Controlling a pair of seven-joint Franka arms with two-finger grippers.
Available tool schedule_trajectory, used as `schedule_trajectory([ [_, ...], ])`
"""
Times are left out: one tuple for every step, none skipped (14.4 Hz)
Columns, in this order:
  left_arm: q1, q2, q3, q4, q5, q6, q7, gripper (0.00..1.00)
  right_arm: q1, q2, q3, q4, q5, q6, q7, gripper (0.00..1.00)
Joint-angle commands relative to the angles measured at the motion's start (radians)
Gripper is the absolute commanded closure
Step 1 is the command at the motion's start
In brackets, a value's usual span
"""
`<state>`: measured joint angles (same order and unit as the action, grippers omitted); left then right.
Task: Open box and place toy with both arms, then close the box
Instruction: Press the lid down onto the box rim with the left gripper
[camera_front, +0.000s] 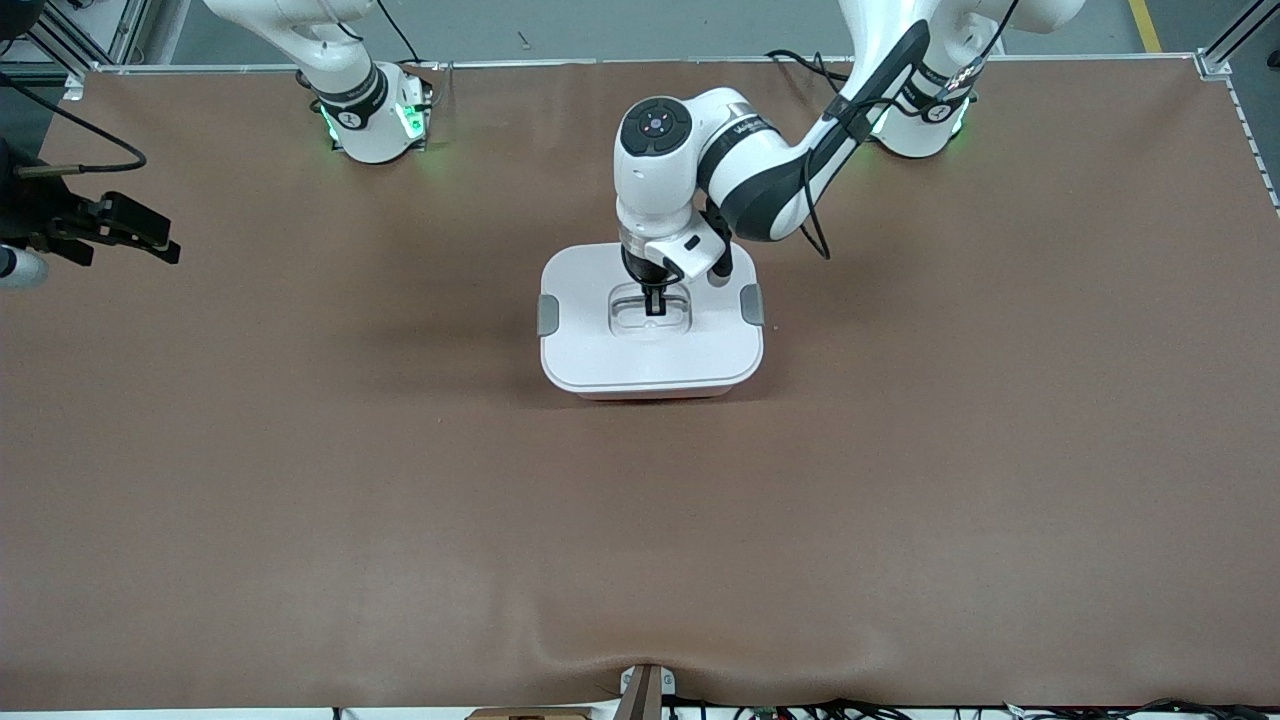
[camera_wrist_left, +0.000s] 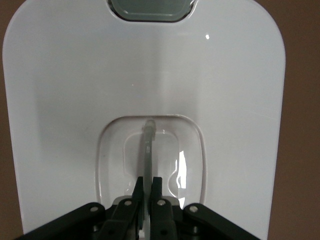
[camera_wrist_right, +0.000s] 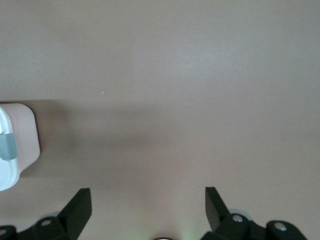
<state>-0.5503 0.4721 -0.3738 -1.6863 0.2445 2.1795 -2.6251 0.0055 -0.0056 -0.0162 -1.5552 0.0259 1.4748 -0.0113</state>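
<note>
On a matte brown worktop, a glossy rounded white-lidded box sits centrally, the left end effector pinched shut on its recessed handle, while the right end effector waits wide open and empty over bare worktop.

We see a brown tabletop, its covering rippled at the near edge, black cables trailing along that edge

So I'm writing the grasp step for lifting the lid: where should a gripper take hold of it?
By the thin upright handle in the lid's central recess, from straight above, fingers either side of the blade. The left gripper is pinched on it that way; the lid's smooth top offers nothing else.
</note>
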Motion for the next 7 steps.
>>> schedule_trajectory([
  [-0.005,-0.006,0.001,-0.02,0.024,0.019,-0.021,1.0,0.004,0.026,-0.002,0.029,0.019,-0.01,0.001,0.0],
  [-0.005,-0.004,0.001,-0.02,0.024,0.019,-0.021,1.0,0.004,0.026,-0.002,0.03,0.019,-0.01,0.001,0.0],
  [-0.005,-0.004,0.001,-0.02,0.024,0.019,-0.021,1.0,0.004,0.026,-0.002,0.04,0.022,-0.011,0.001,0.0],
  [-0.002,-0.006,0.001,-0.02,0.024,0.019,-0.021,1.0,0.002,0.026,-0.002,0.04,0.022,-0.014,0.002,0.0],
  [-0.002,-0.006,0.001,-0.02,0.024,0.017,-0.021,1.0,-0.001,0.026,-0.002,0.04,0.023,-0.014,0.002,0.0],
  [-0.002,-0.006,0.001,-0.02,0.024,0.016,-0.019,0.92,-0.001,0.026,-0.002,0.04,0.025,-0.013,0.002,0.0],
  [0.0,-0.006,0.001,-0.015,0.022,0.01,-0.018,0.65,-0.001,0.026,-0.002,0.04,0.025,-0.013,0.002,0.0],
])
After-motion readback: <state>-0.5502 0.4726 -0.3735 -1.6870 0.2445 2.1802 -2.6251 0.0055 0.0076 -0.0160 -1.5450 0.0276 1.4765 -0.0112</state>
